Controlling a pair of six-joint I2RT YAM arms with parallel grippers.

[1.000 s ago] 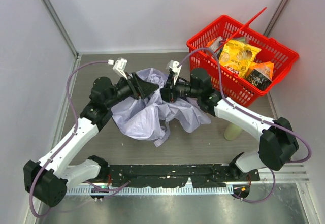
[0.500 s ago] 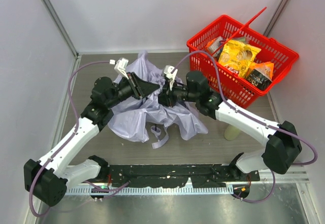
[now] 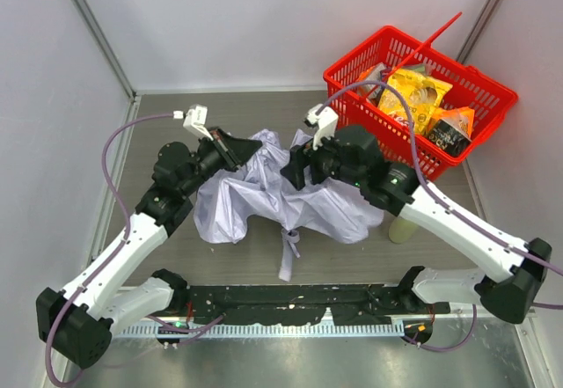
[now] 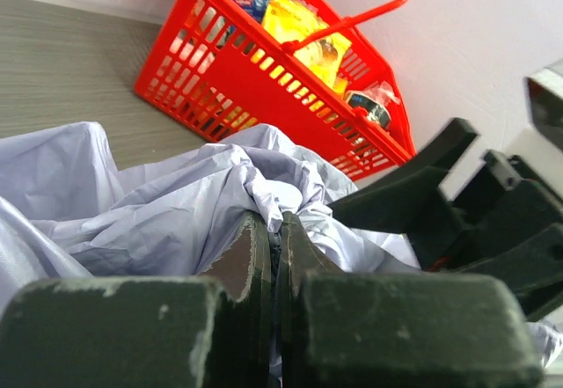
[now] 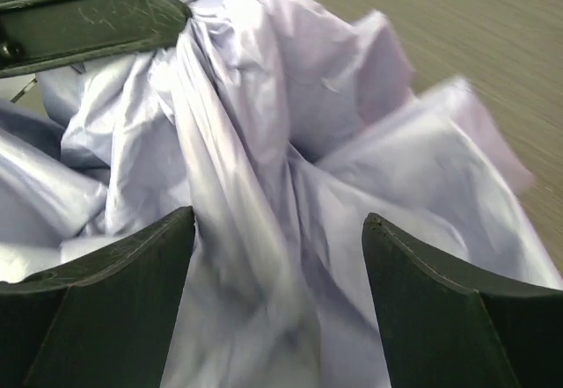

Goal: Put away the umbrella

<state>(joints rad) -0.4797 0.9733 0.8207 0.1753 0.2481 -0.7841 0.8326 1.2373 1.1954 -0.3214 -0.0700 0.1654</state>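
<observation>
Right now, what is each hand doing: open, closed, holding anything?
Left hand: closed, pinching a fold of the umbrella.
Right hand: open at the umbrella, gripping nothing.

The umbrella point(image 3: 264, 203) is thin, creased lavender-white cloth with a faint sheen, held up over a matt, fine-grained grey table point(image 3: 246, 111); beyond the umbrella, a glossy red plastic lattice basket point(image 4: 237, 89) holds shiny film snack bags point(image 3: 413, 93), and against the umbrella's folds the left gripper point(image 4: 274, 221) is matt black with scuffed, pale-worn edges.

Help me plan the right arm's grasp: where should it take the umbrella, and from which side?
Probably the raised fabric ridge of the umbrella, from the right side: it lies inside the open right end effector, stretched from the left end effector's pinch.
</observation>
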